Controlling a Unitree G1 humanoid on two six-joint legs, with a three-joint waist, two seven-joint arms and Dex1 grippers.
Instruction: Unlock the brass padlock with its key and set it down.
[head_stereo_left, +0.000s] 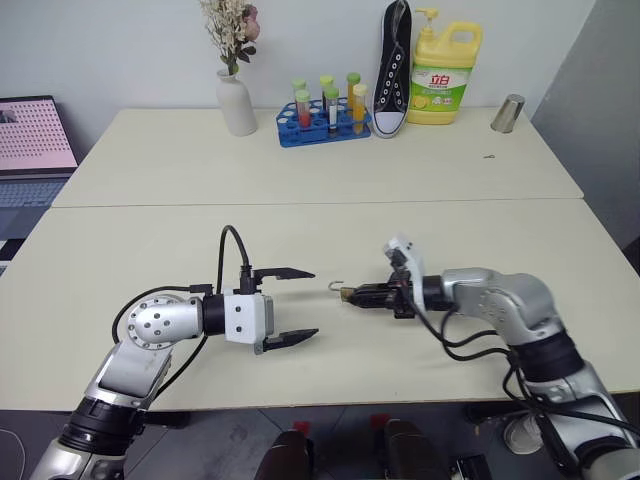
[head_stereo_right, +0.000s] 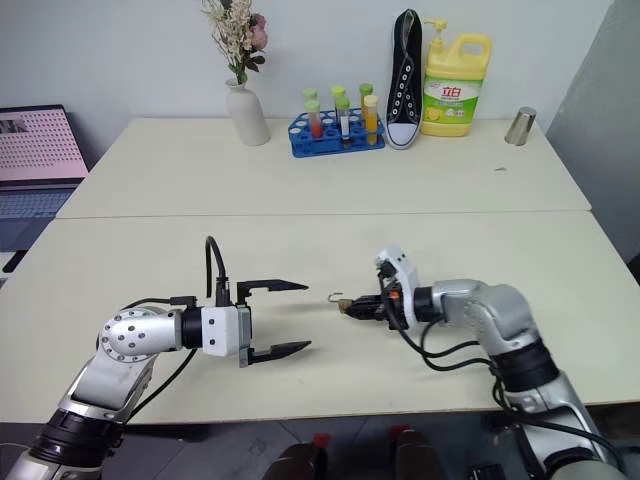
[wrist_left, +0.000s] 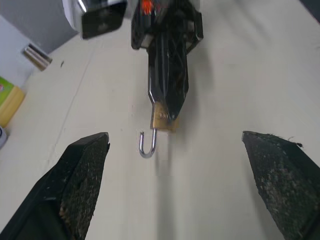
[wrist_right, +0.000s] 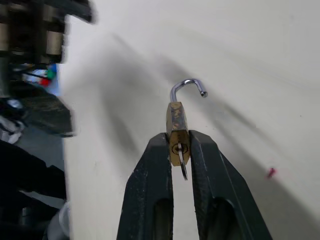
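Note:
My right gripper is shut on the brass padlock, holding it just above the table. The padlock's thin silvery shackle stands swung open like a hook and points toward my left gripper. The key sits in the keyhole at the padlock's base, between the two black fingers. My left gripper is wide open with nothing in it, a short way from the padlock and facing it. In the left wrist view the padlock hangs between the spread fingertips, touching neither.
Along the far edge of the cream table stand a white vase of dried flowers, a blue test-tube rack, a black sneaker, a yellow detergent jug and a metal cup. A laptop sits at the far left.

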